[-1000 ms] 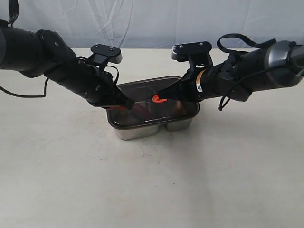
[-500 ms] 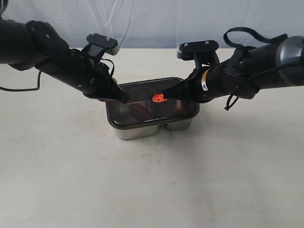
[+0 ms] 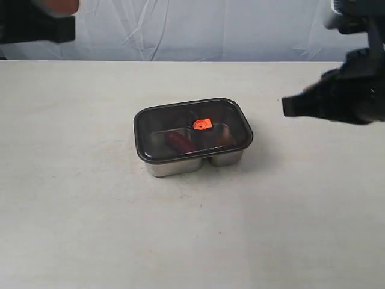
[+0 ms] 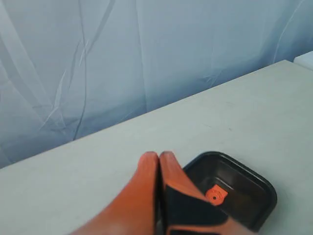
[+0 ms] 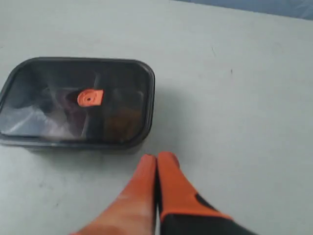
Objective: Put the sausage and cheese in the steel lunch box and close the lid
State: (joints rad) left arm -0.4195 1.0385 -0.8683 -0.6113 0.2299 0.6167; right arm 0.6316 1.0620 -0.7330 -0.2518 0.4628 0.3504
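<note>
Change from half a second ago: both arms have left the lid [image 3: 192, 129]. The left gripper [image 4: 159, 159] is now a blur at the exterior view's upper-left corner and the right gripper [image 5: 156, 160] is at its right edge. Each is well apart from the box, fingers pressed together, empty.
Steel lunch box [image 3: 180, 167]: mid-table [image 3: 90, 211], lid seated flat, long axis left-right, right end slightly farther back.
Sausage [image 3: 179, 141]: dim under the lid, left compartment, lying diagonally.
Cheese [image 5: 122, 120]: only a brownish blur right of the divider.
</note>
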